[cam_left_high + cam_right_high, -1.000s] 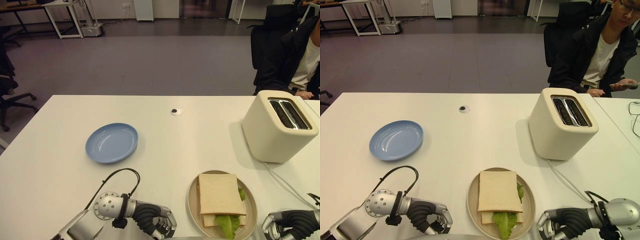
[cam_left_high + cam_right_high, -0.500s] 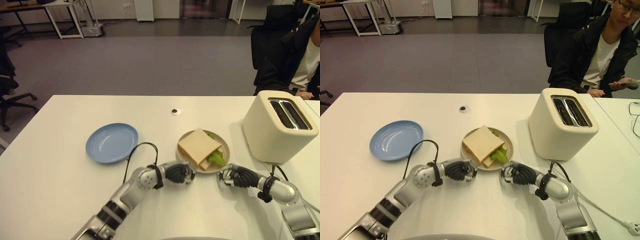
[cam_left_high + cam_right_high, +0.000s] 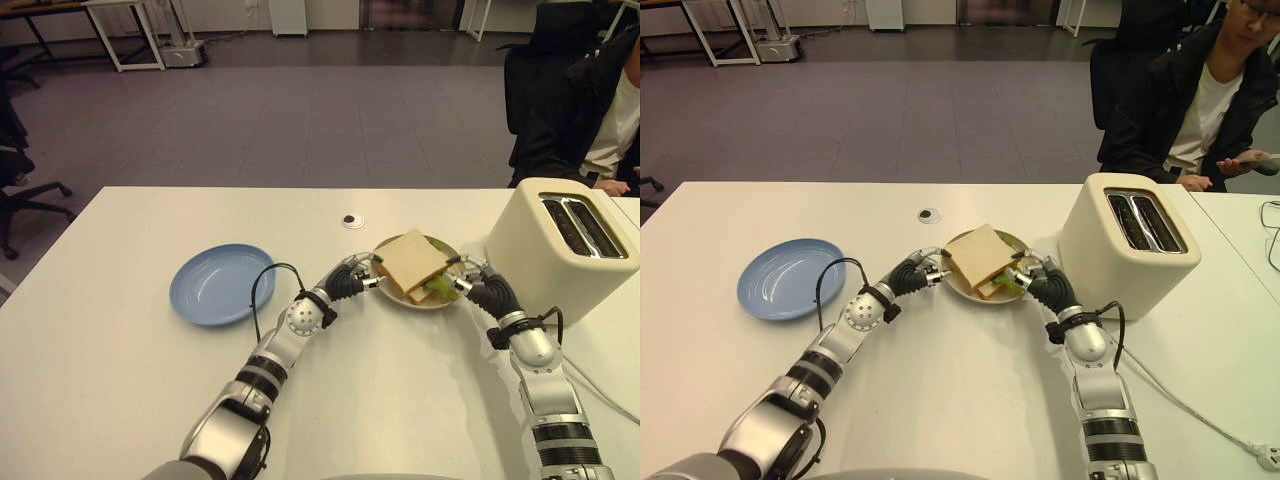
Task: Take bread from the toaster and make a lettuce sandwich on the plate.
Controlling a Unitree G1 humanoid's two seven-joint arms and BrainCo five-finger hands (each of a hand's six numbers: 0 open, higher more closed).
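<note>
Sandwich (image 3: 412, 262) is lying assembled on the plate (image 3: 418, 303), left of the toaster (image 3: 560, 255).
Left hand (image 3: 352, 282) and right hand (image 3: 480, 290) are opening at opposite rims of the plate.

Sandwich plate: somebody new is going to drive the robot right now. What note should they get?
Left hand: against the left rim of the plate; grip unclear.
Right hand: against its right rim; grip unclear.
Things: sandwich with lettuce lies on the plate, beside the toaster; no bread sticks out of its slots.
Done: sandwich assembled.
Left: probably just pull both hands back.
</note>
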